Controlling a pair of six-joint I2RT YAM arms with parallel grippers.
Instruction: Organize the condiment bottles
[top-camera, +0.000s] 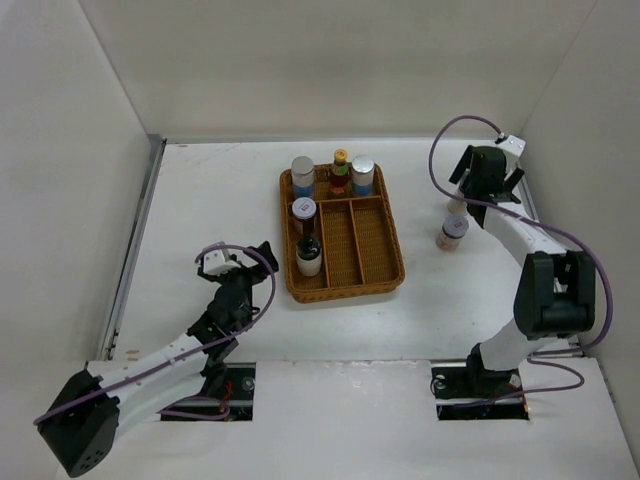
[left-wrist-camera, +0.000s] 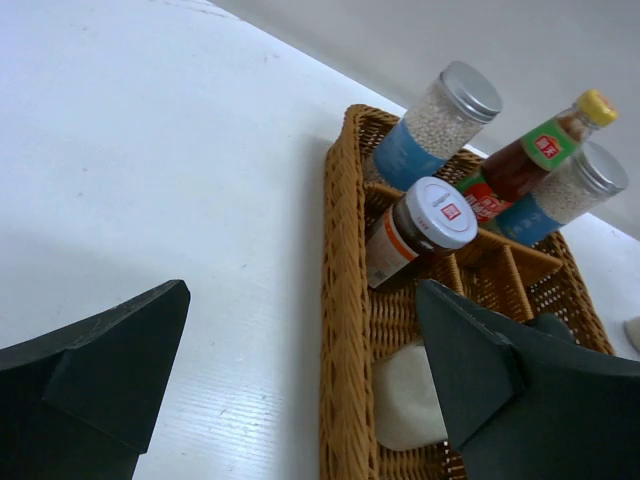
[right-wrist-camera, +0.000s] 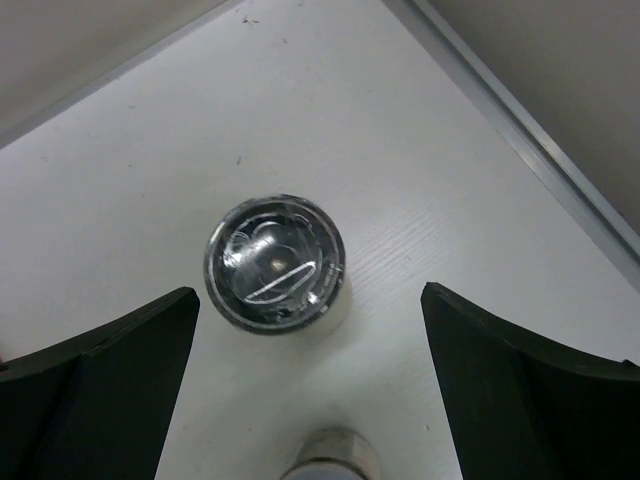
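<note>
low at the left of the overhead view, the left gripper hangs wide and empty beside the wicker tray, where five bottles stand. farther off at the upper right, the right gripper gapes wide above a loose jar. it stands upright, nearly centred between the fingers, with a second jar close by, so the right arm looks far better placed.

Five bottles in wicker tray.

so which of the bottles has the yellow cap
The brown sauce bottle standing in the wicker tray's back row, between the two silver-lidded shakers; no other has a yellow cap.
</note>
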